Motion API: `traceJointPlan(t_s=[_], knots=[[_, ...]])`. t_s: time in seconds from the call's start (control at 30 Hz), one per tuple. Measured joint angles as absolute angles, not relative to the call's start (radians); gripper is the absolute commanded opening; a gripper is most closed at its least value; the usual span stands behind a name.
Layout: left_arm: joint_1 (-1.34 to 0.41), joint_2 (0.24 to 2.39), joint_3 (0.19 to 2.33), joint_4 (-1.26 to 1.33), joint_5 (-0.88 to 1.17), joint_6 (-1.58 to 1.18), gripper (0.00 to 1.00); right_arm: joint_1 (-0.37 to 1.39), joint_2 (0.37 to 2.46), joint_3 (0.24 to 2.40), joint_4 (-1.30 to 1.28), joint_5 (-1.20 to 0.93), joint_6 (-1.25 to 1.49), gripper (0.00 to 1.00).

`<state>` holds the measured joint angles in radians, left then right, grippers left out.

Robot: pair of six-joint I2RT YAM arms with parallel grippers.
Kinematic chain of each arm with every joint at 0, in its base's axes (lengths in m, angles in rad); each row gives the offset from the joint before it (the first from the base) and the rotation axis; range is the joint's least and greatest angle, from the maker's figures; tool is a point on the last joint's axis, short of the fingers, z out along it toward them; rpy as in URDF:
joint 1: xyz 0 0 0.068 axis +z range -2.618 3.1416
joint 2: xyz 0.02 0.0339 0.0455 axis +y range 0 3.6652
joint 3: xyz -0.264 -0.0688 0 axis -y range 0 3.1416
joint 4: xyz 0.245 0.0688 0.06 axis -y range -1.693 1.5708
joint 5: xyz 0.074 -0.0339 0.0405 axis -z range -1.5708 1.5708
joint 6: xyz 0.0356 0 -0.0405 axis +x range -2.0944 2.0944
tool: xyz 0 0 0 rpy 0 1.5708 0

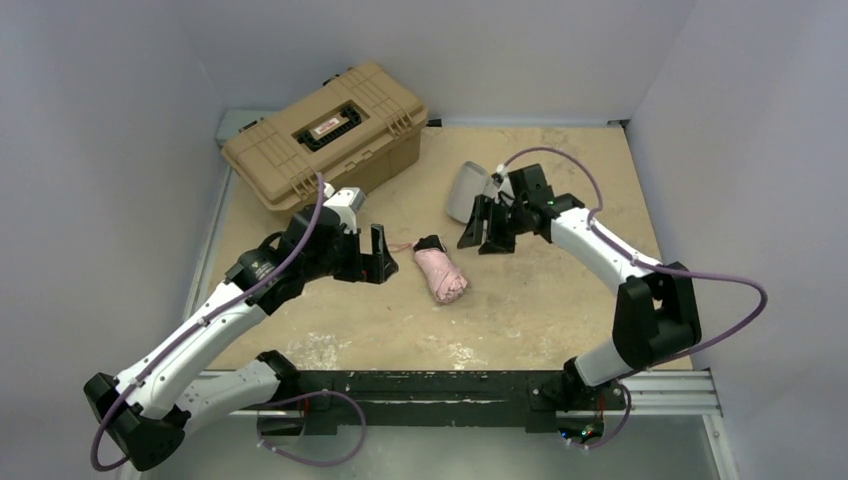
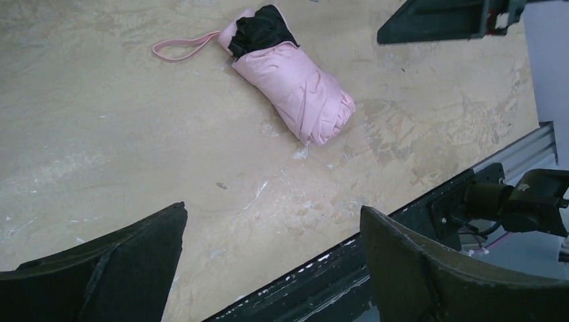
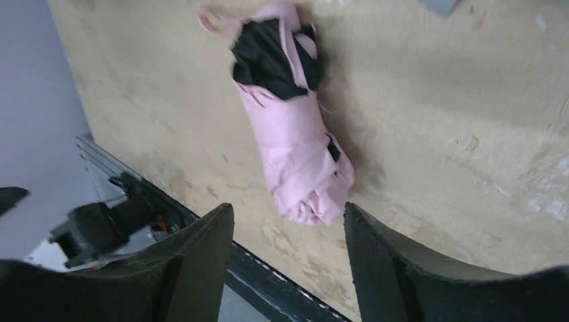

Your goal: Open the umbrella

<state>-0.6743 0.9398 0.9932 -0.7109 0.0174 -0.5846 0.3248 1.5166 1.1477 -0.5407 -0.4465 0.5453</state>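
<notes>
The umbrella (image 1: pixel 441 271) lies folded on the tan table, a pale pink bundle with black lining at its far end and a thin pink wrist strap (image 2: pixel 180 48) trailing left. It also shows in the left wrist view (image 2: pixel 295 87) and the right wrist view (image 3: pixel 295 147). My left gripper (image 1: pixel 380 253) is open and empty just left of the umbrella, apart from it. My right gripper (image 1: pixel 485 228) is open and empty to the umbrella's right, above the table. In the right wrist view the gripper (image 3: pixel 288 215) sits just past the umbrella's near end.
A tan hard-shell toolbox (image 1: pixel 325 132) stands shut at the back left. A grey flat piece (image 1: pixel 465 190) lies by the right gripper. A black rail (image 1: pixel 450 385) runs along the table's near edge. Grey walls enclose the table.
</notes>
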Motion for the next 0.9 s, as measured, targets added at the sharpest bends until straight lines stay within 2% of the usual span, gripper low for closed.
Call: traceJointPlan(t_s=[0.2, 0.5, 0.77, 0.9], knots=[[-0.674, 0.964, 0.974, -0.697, 0.061, -0.587, 0.96, 0.414, 1.541, 1.026, -0.532, -0.438, 0.564, 0.4], [-0.674, 0.857, 0.96, -0.738, -0.017, -0.584, 0.96, 0.735, 1.618, 1.104, -0.486, -0.435, 0.638, 0.34], [-0.674, 0.783, 0.95, -0.764, -0.093, -0.582, 0.96, 0.733, 1.822, 1.162, -0.507, -0.352, 0.662, 0.34], [-0.674, 0.802, 0.95, -0.78, -0.102, -0.575, 0.96, 0.718, 1.824, 1.171, -0.559, -0.287, 0.621, 0.35]])
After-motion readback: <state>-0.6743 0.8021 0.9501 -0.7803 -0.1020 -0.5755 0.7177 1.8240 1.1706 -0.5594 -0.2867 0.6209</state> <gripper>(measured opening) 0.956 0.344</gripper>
